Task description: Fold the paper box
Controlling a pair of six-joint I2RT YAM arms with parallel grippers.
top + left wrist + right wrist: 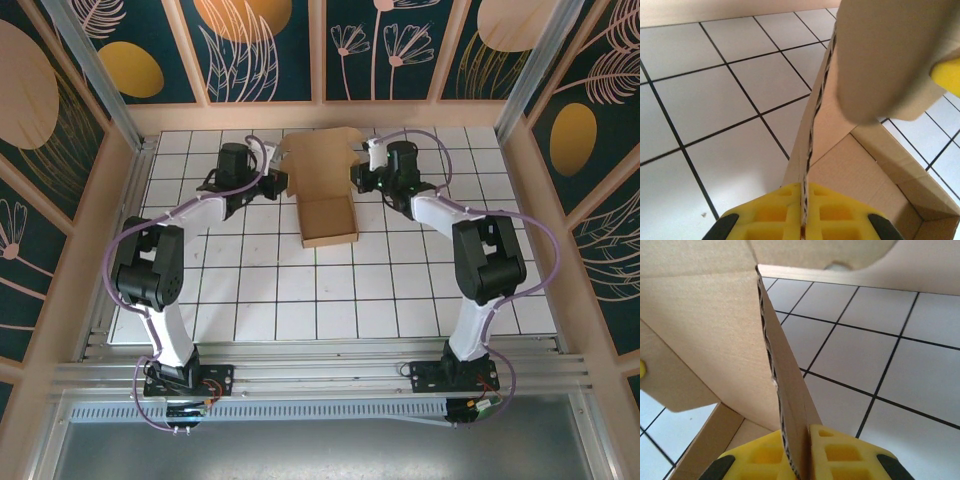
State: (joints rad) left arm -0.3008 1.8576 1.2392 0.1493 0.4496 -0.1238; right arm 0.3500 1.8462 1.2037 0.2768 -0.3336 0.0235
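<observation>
Sitting mid-table (250, 290), half-folded paper box (328, 215); left gripper (277, 184) clamps its left side flap edge-on between yellow fingers (767, 215), right gripper (358, 178) clamps the right flap likewise.

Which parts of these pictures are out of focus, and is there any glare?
Top external: sharp and evenly lit, no glare on the paper box. Left wrist: the flap nearest the lens is a blur, while the tiles are crisp. Right wrist: the overhead flap is soft, and the white tiles are bright but not blown out.
</observation>
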